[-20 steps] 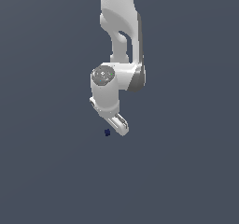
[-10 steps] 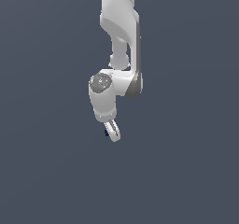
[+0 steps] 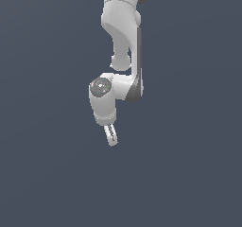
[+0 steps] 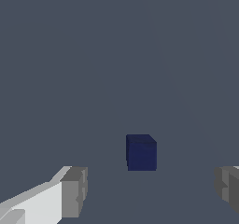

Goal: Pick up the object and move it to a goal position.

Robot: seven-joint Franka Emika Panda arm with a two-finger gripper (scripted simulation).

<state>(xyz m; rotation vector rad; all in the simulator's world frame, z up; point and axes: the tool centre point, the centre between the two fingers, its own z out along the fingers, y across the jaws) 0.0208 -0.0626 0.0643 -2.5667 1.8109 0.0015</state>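
1. Between my two fingertips, as the wrist view shows it, sits the object (image 4: 141,152), a small dark navy cube with plain faces, resting on the flat grey bench (image 4: 116,55).
2. My tool (image 4: 149,190) is spread wide: one grey pad (image 4: 73,192) stands well to one side of the cube and the other pad (image 4: 228,188) to the opposite side, neither touching it.
3. No edge or corner of the bench shows in either view, so I cannot place the cube against them.
4. From the exterior view, I cannot see the cube; my tool (image 3: 111,137) points down, with its fingers lined up one behind the other.
5. Above it my white arm (image 3: 122,41) comes down from the top of the exterior view, bending at the round grey-capped wrist joint (image 3: 100,87).
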